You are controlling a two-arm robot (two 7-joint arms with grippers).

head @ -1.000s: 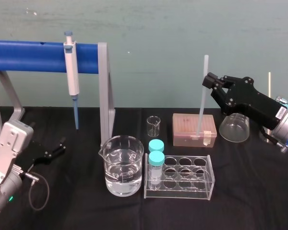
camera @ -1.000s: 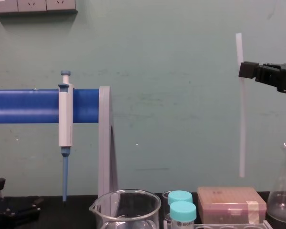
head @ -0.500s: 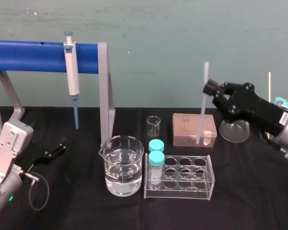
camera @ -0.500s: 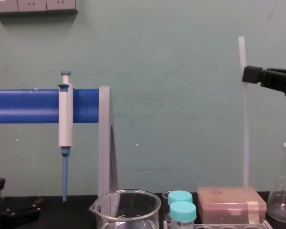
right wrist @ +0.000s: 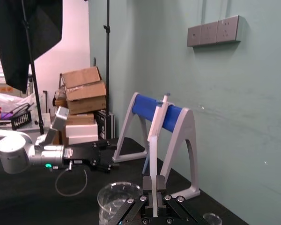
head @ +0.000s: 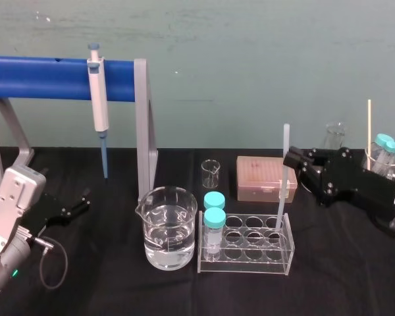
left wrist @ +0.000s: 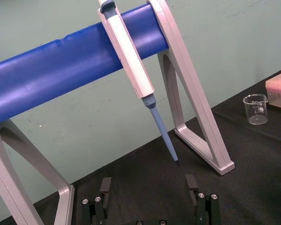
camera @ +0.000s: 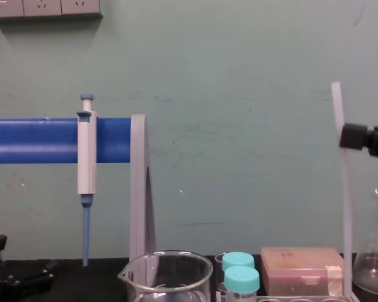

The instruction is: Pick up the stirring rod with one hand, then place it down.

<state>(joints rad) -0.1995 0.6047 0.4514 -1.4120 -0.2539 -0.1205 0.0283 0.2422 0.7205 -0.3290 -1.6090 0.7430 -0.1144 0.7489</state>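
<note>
The stirring rod [head: 281, 197] is a thin white rod, held nearly upright. My right gripper [head: 293, 160] is shut on it near its upper part, coming in from the right. The rod's lower end reaches down into the right end of the clear tube rack [head: 245, 258]. From the chest, the stirring rod [camera: 347, 207] runs down past the right gripper [camera: 353, 136] to the rack's level. In the right wrist view the stirring rod [right wrist: 154, 154] rises from between the shut fingers [right wrist: 148, 185]. My left gripper [left wrist: 149, 197] rests open on the table at the left, also visible as the left gripper [head: 79, 205] from the head.
A water-filled beaker [head: 169, 227] stands left of the rack, and two teal-capped tubes [head: 214, 217] sit in the rack's left end. Behind are a small beaker [head: 210, 172], a pink tip box [head: 263, 176] and a flask [head: 336, 135]. A pipette [head: 99, 99] hangs on the blue stand [head: 46, 78].
My right gripper has come down and toward me with the rod. The rod's lower end has dropped from above the pink box into the rack's right end. The left arm is still.
</note>
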